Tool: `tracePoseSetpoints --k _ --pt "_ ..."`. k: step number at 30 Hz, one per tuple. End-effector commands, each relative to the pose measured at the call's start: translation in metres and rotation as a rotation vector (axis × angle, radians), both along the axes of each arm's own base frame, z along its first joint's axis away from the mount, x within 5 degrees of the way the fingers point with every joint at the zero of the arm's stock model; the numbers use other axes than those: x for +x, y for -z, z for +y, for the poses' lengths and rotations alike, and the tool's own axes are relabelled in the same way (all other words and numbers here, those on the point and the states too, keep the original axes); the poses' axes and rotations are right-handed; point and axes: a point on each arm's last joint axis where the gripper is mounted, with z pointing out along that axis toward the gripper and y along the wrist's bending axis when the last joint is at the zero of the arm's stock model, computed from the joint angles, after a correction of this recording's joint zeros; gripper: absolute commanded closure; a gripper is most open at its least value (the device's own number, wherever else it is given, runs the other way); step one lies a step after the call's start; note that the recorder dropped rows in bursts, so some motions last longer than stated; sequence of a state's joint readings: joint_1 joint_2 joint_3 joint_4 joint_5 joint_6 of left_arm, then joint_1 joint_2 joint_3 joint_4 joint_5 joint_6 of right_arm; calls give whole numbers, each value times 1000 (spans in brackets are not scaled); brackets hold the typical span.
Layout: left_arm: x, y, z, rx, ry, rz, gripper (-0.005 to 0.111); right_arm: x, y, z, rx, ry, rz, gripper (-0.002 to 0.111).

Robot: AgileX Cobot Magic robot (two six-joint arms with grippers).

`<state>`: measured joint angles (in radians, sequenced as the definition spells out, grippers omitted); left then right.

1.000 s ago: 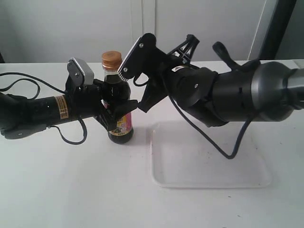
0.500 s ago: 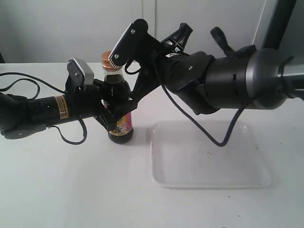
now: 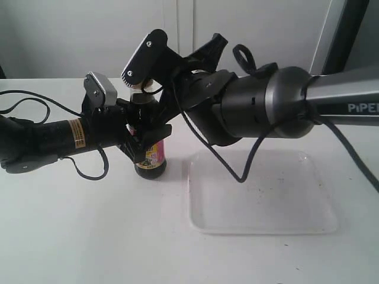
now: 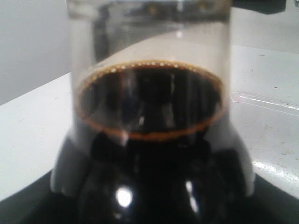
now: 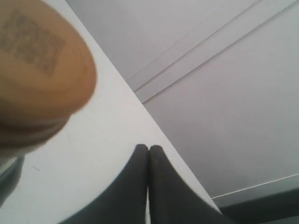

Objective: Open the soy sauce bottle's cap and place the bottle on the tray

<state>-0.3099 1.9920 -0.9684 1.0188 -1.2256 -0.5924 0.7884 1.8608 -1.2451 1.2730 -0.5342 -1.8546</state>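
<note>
The soy sauce bottle (image 3: 153, 160) stands upright on the white table, just left of the tray (image 3: 260, 228). My left gripper (image 3: 144, 139) is shut on the bottle's body from the left. In the left wrist view the dark liquid and the glass neck of the bottle (image 4: 149, 140) fill the picture. My right arm reaches across above the bottle, and its wrist hides the cap in the exterior view. In the right wrist view the orange-copper cap (image 5: 39, 70) shows close up and closed, with my right gripper (image 5: 148, 149) shut and empty beside it, not touching it.
The left arm's black cable (image 3: 23, 100) loops above the table at the far left. The right arm's cable (image 3: 251, 163) hangs in a loop over the tray's back edge. A dark post (image 3: 349, 29) stands at the back right, before a pale wall.
My right arm has swung left and up over the bottle's top, and it now covers the cap in the exterior view. The left arm and the bottle have stayed put.
</note>
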Motion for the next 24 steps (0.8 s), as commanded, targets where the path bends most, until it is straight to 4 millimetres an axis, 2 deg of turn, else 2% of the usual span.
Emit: tracePoseSetpoints --k 1,8,15,24 --pt "-3 -1 -1 14 20 5 107 -4 -8 10 -23 -24 -27 108" --pt "-3 -1 -1 14 20 5 107 -6 -9 14 6 -46 0 108" --pt "-3 -1 -1 13 20 8 107 -14 -12 28 21 -66 -8 108" --pt "-3 -1 -1 13 20 8 107 -17 -2 43 -8 -82 -10 108"
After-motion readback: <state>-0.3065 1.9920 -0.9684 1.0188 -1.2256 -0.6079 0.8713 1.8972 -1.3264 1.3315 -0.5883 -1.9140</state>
